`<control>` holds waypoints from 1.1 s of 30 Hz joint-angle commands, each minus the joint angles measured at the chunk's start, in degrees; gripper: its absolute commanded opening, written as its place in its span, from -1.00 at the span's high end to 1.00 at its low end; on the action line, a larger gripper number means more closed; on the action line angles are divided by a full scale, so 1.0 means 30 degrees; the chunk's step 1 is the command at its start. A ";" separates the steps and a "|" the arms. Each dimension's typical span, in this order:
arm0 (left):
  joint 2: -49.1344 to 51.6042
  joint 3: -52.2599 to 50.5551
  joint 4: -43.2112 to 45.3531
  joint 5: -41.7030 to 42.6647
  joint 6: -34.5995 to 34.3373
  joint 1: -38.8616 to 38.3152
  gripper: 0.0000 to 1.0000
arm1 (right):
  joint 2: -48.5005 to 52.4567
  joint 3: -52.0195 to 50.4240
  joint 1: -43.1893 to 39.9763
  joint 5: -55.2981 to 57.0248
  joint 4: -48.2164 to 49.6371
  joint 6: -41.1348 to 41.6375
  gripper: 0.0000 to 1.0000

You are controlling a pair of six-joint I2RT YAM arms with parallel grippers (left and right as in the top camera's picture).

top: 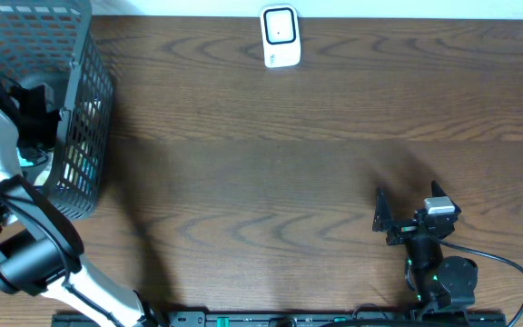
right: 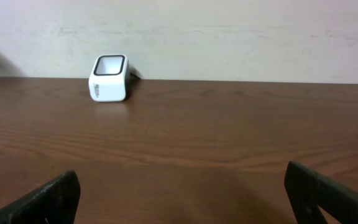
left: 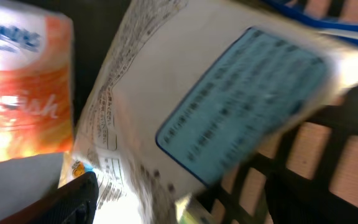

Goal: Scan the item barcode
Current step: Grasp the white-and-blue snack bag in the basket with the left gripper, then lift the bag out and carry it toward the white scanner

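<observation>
Dark wood tabletop (top: 289, 136) carries a white barcode scanner (top: 280, 36) at its far edge and a grey mesh basket (top: 84, 109) at the far left. The left gripper (top: 36, 118) is down inside the basket, close to a blurred white packet (left: 166, 81) with a blue label (left: 241, 106), beside an orange package (left: 23, 93). I cannot tell whether it grips anything. The right gripper (top: 409, 204) rests wide apart and empty near the front right.
</observation>
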 commanded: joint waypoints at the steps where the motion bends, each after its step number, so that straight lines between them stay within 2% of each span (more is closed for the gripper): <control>1: 0.0940 0.0117 -0.0095 -0.0794 0.0663 -0.0138 -0.69 | -0.0102 -0.0036 0.0117 0.0015 -0.0066 0.0131 -0.98; 6: 0.1792 0.0080 -0.0066 -0.1938 0.0648 -0.0313 -0.60 | -0.0102 -0.0036 0.0117 0.0015 -0.0066 0.0124 -0.98; 8: 0.2004 0.0080 -0.0015 -0.2208 0.0648 -0.0379 -0.45 | -0.0102 -0.0036 0.0117 0.0015 -0.0066 0.0124 -0.98; 10: 0.2149 0.0080 0.0066 -0.2936 0.0459 -0.0444 -0.17 | -0.0102 -0.0036 0.0117 0.0015 -0.0066 0.0124 -0.99; 13: 0.2135 0.0087 0.0211 -0.3869 -0.0160 -0.0437 0.35 | -0.0102 -0.0036 0.0117 0.0015 -0.0066 0.0124 -0.98; 14: 0.2084 0.0087 0.0233 -0.3927 -0.0444 -0.0437 0.45 | -0.0102 -0.0036 0.0117 0.0015 -0.0066 0.0124 -0.98; 16: 0.1996 0.0095 0.0240 -0.3905 -0.0721 -0.0415 0.78 | -0.0102 -0.0036 0.0117 0.0015 -0.0058 0.0124 -0.99; 17: 0.1923 0.0109 0.0226 -0.3898 -0.0816 -0.0423 0.85 | -0.0102 -0.0036 0.0117 0.0015 -0.0066 0.0124 -0.99; 22: 0.0911 0.0270 0.0248 -0.3636 -0.2295 -0.0415 0.86 | -0.0102 -0.0036 0.0117 0.0015 -0.0066 0.0124 -0.98; 30: -0.3490 0.0998 0.1821 -0.3410 -0.6885 -0.0415 0.86 | -0.0102 -0.0036 0.0117 0.0015 -0.0066 0.0124 -0.99; 33: -0.5428 0.0998 0.2943 -0.2288 -0.6951 -0.0415 0.86 | -0.0102 -0.0036 0.0117 0.0015 -0.0066 0.0124 -0.98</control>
